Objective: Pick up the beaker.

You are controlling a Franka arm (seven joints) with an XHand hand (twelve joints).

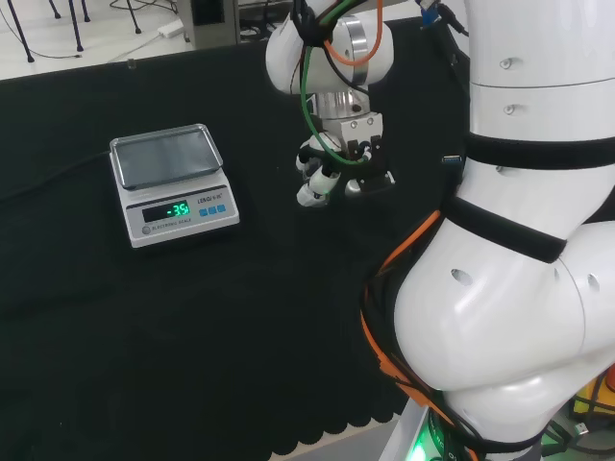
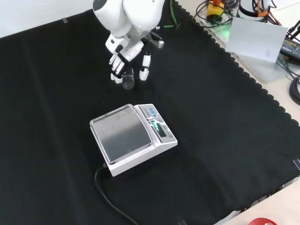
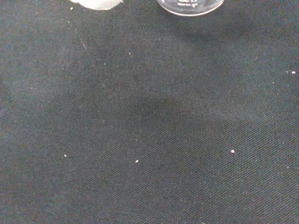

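Hand (image 2: 123, 60) around clear beaker (image 2: 128, 79) bearing unreadably small print.

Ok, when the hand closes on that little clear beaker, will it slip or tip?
Likely slippery: the beaker looks like smooth clear glass or plastic. It looks small beside the hand and seems empty, so probably light and easily knocked over by a finger. It stands upright on black cloth, which may resist sliding somewhat.

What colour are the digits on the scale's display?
Green, on the scale; clearest in the head view.
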